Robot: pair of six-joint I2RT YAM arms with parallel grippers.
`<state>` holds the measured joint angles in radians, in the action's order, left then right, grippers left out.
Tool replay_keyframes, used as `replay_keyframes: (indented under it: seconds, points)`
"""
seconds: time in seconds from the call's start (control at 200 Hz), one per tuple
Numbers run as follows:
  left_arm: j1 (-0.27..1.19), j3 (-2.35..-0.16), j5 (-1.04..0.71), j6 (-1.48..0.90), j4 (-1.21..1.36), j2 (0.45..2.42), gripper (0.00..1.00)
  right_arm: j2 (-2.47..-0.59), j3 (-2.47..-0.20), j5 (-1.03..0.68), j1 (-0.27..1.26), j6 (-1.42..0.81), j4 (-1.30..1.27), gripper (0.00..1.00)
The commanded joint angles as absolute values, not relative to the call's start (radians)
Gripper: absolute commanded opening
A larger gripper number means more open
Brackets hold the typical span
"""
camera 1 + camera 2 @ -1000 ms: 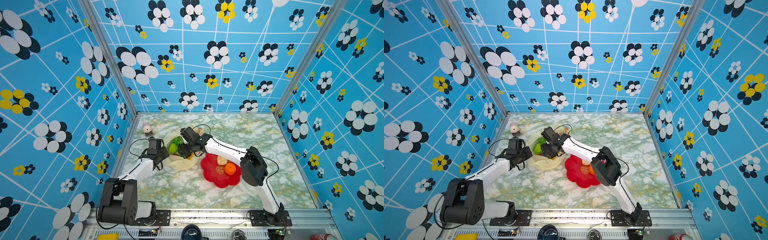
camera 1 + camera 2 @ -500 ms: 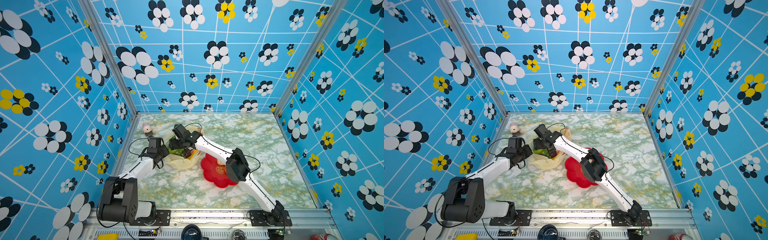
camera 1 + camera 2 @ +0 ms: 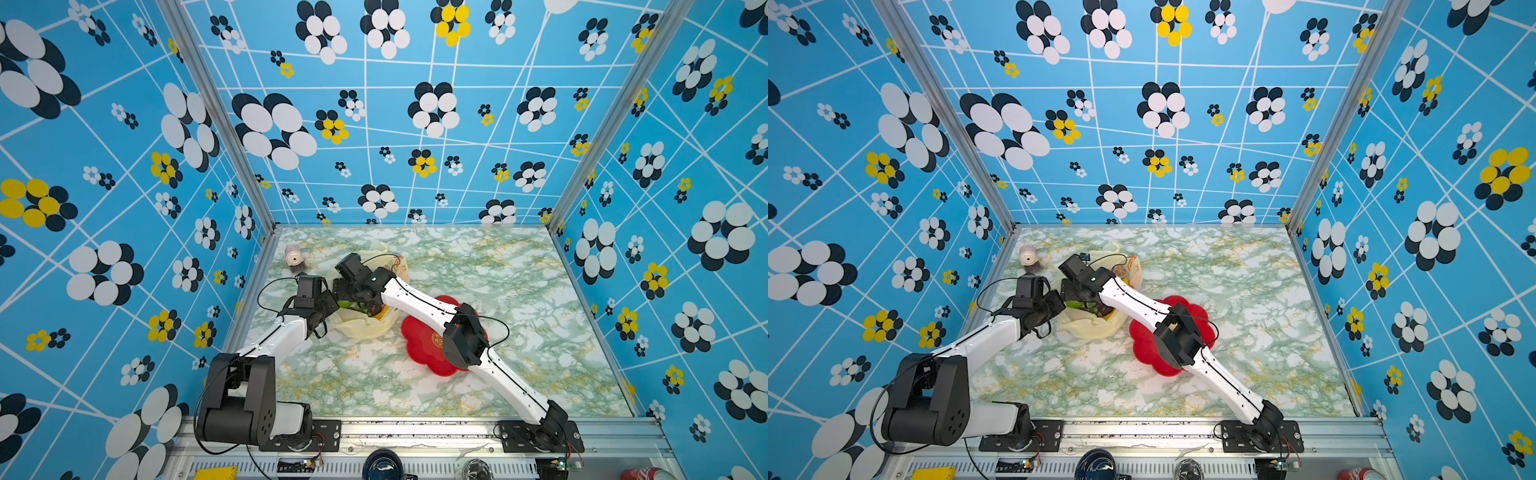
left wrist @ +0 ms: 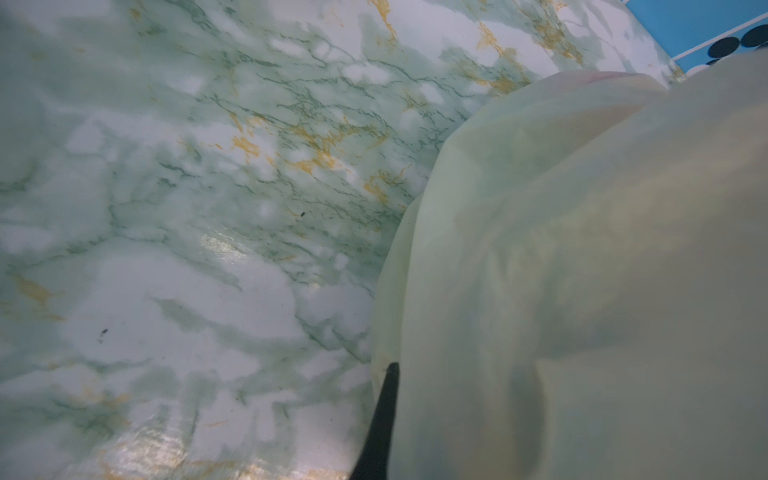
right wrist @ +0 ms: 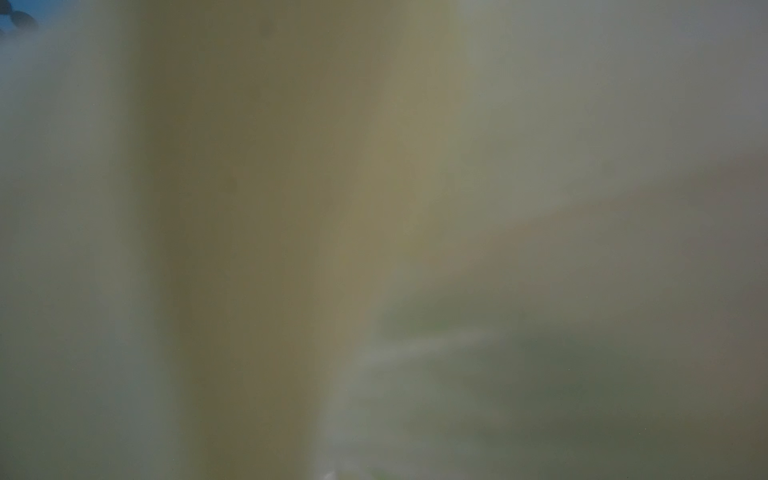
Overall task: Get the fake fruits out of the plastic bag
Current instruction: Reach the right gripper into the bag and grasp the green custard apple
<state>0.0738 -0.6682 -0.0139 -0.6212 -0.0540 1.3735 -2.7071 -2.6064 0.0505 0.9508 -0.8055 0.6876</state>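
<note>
The left gripper (image 3: 329, 308) clamps the plastic bag (image 3: 360, 329); the right gripper (image 3: 358, 300), unreadable inside it, may snag film, spilling fake fruits (image 3: 376, 310).

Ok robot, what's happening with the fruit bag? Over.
Left gripper shut on plastic bag rim. Right gripper inside bag, jaws hidden. Fake fruits inside. Bag film blinds right wrist view.

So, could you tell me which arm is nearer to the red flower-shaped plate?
Right. The right arm reaches directly over the red plate, hiding part of it; the left arm is beyond the plastic bag, apart from the plate.
</note>
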Motion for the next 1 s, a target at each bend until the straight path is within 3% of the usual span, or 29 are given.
replay_keyframes:
  seconds: [0.0, 0.115, 0.325, 0.51, 0.995]
  points:
    - [0.066, -0.659, -0.032, -0.628, -0.04, 1.39, 0.0, -2.759, -2.646, 0.083, 0.957, -0.828, 0.751, 0.78]
    - [0.067, -0.658, -0.035, -0.627, -0.04, 1.39, 0.0, -2.776, -2.658, 0.086, 0.957, -0.829, 0.755, 0.79]
    - [0.067, -0.657, -0.032, -0.621, -0.043, 1.393, 0.0, -2.758, -2.661, 0.073, 0.957, -0.808, 0.741, 0.69]
    - [0.067, -0.671, -0.037, -0.613, -0.052, 1.407, 0.0, -2.696, -2.646, 0.068, 0.957, -0.767, 0.737, 0.67]
    - [0.067, -0.722, -0.024, -0.61, -0.084, 1.425, 0.0, -2.431, -2.316, 0.047, 0.959, -0.745, 0.595, 0.65]
